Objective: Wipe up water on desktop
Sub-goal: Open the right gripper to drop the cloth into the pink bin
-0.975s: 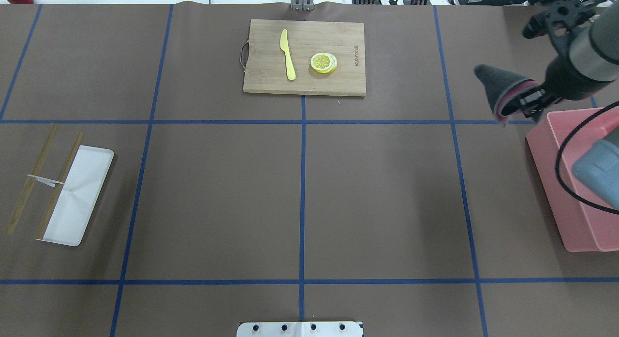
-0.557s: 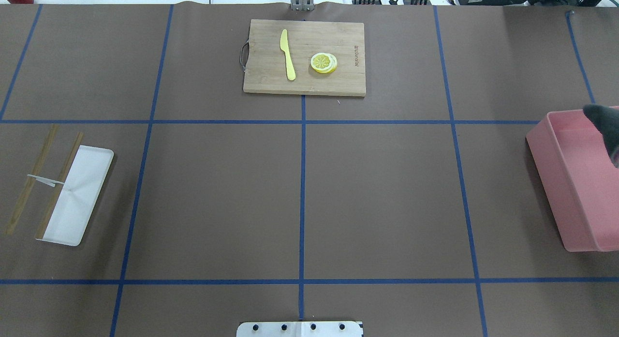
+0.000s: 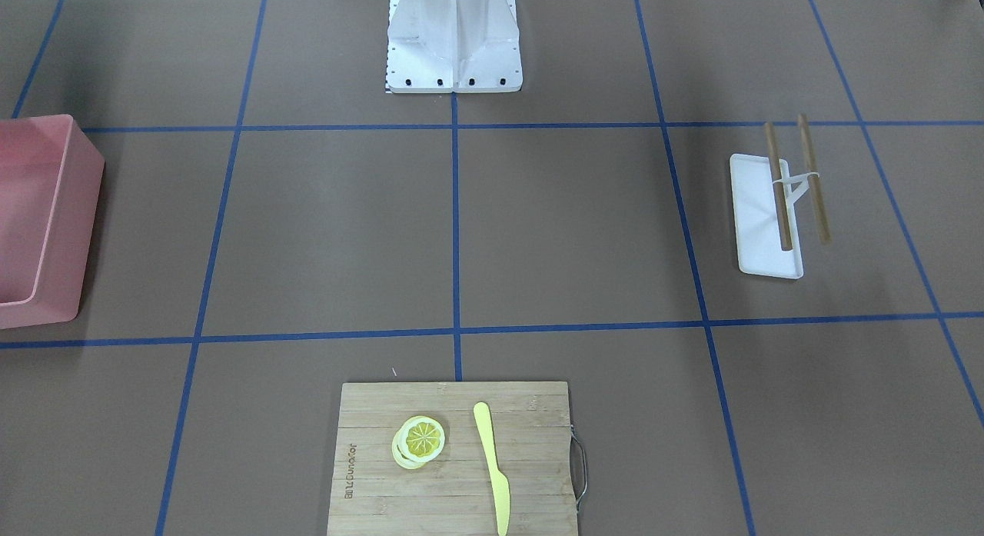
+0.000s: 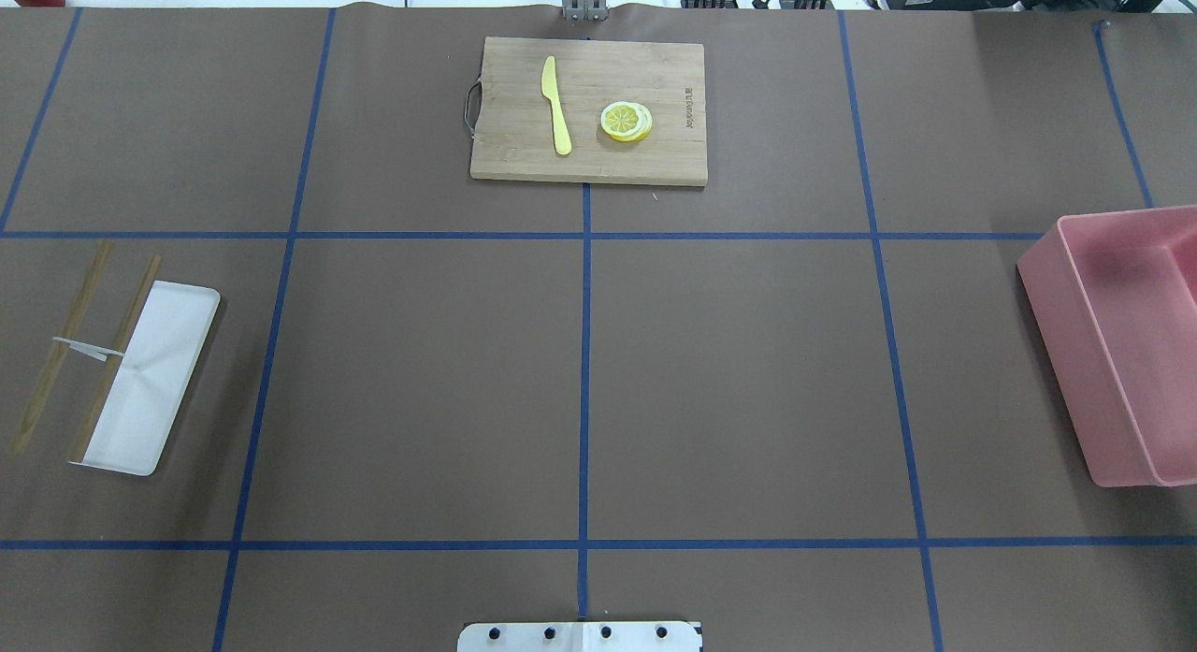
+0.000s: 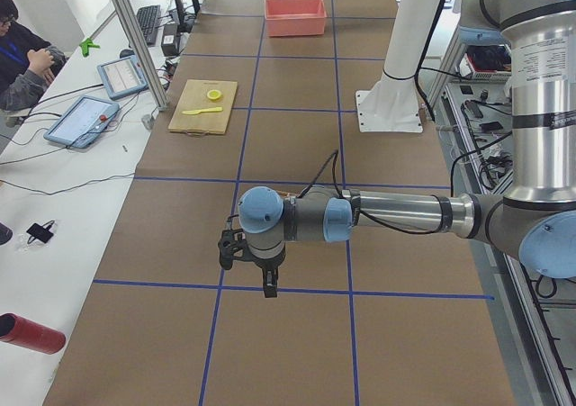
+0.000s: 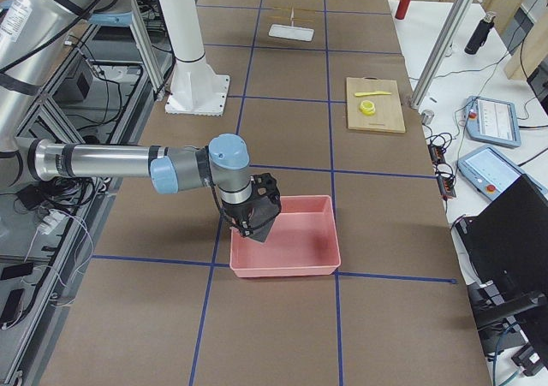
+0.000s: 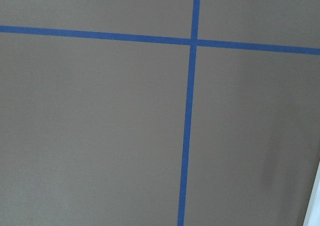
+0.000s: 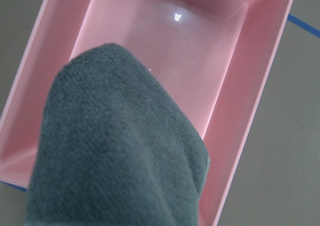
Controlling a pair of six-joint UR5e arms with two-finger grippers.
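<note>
The brown desktop with blue tape lines shows no water that I can see. My right gripper hangs over the near-left part of the pink bin. It holds a grey cloth that droops into the bin. The right wrist view shows the cloth close up above the bin's inside, hiding the fingers. My left gripper points down over bare desktop; it is wide open. Neither gripper shows in the overhead view.
A bamboo cutting board with a yellow knife and lemon slices lies at the far middle. A white tray with two wooden sticks lies at the left. The pink bin stands at the right edge.
The right arm with the cloth has moved right and out of the overhead view, from beside the pink bin to over it. Nothing else has moved.
</note>
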